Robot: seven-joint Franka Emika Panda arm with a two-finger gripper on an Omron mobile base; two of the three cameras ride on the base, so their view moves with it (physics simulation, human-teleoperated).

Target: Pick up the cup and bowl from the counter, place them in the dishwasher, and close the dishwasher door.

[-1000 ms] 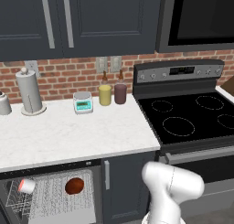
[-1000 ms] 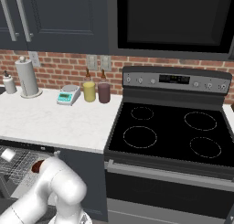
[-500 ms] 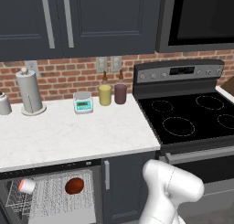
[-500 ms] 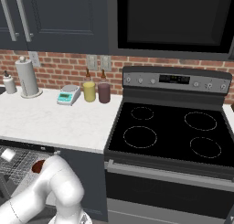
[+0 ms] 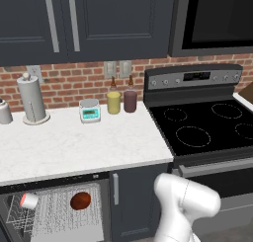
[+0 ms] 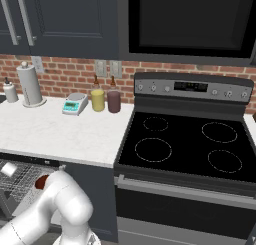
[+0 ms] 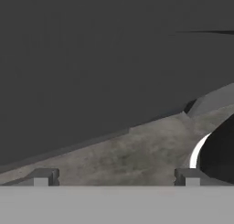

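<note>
Two task pieces already sit in the dishwasher (image 5: 54, 214): the cup (image 5: 28, 201) lies on its side at the left of the wire rack (image 5: 59, 221), and the bowl (image 5: 80, 200) rests tipped on the rack near its middle, well apart from the cup. The counter (image 5: 84, 142) above carries only other things: a paper towel holder (image 5: 32, 100), a small scale (image 5: 90, 110), a yellow jar (image 5: 113, 102) and a maroon jar (image 5: 130, 100) against the brick wall.

What remains, by my reading, is the dishwasher door (image 7: 91, 67), the dark grey panel that fills the upper part of the hand view. It is a broad, stiff, hinged slab, likely heavy to swing and smooth-faced, so fingers could slip on the flat; the long bar handle near its edge would be the surer hold, though I cannot make out the handle here.

The arm folds sharply down from the base, its white elbow low in front of the cabinets. The gripper (image 7: 116, 177) points along the floor toward the door, fingertips (image 7: 43, 177) spread wide, holding nothing.
</note>
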